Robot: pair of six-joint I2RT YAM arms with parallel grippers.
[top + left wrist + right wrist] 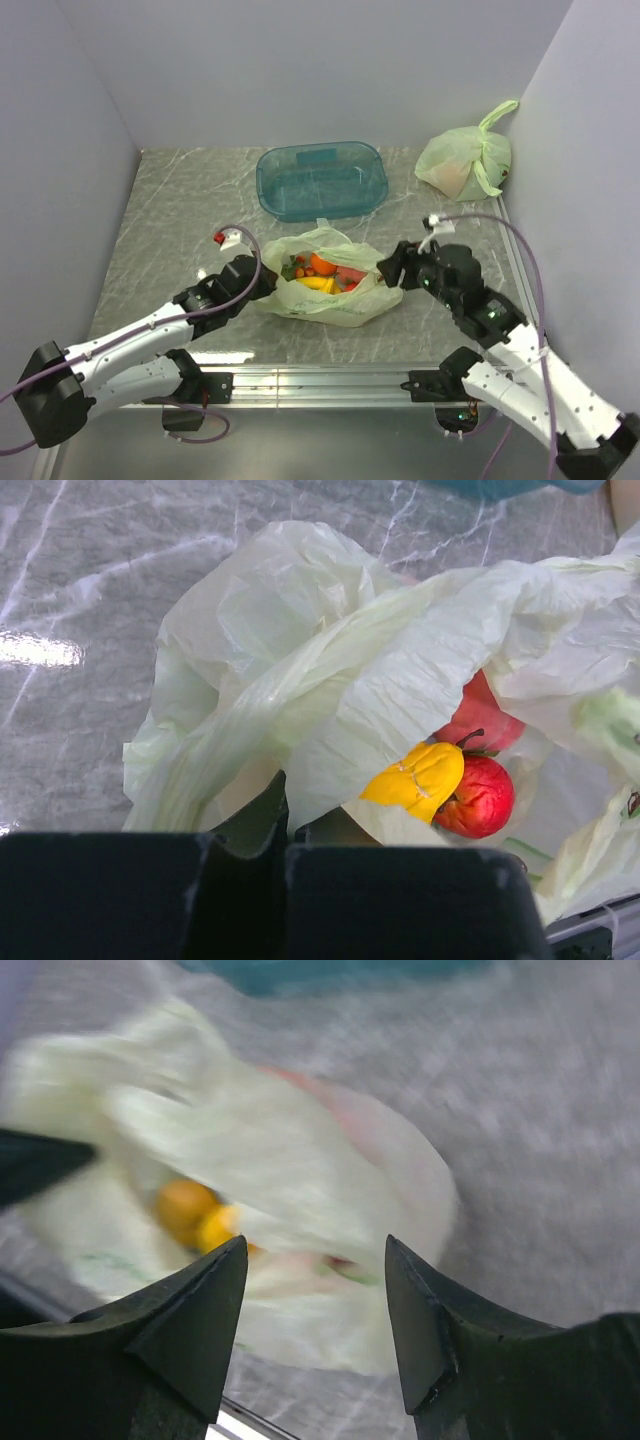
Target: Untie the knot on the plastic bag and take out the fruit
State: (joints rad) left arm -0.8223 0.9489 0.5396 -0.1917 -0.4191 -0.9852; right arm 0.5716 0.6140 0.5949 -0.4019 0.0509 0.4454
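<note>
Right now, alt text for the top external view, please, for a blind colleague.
An opened pale green plastic bag lies centre frame showing orange, yellow and red fruit, the left gripper pinching its left edge and the right gripper open at its right edge. Behind sit a blue tub and a second knotted bag.

Overhead wide; both wrists close on bag (pixel 330 680).

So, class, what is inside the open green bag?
Inside the plastic bag show an orange fruit, a yellow fruit and a red fruit. The film covers whatever lies deeper.
</note>
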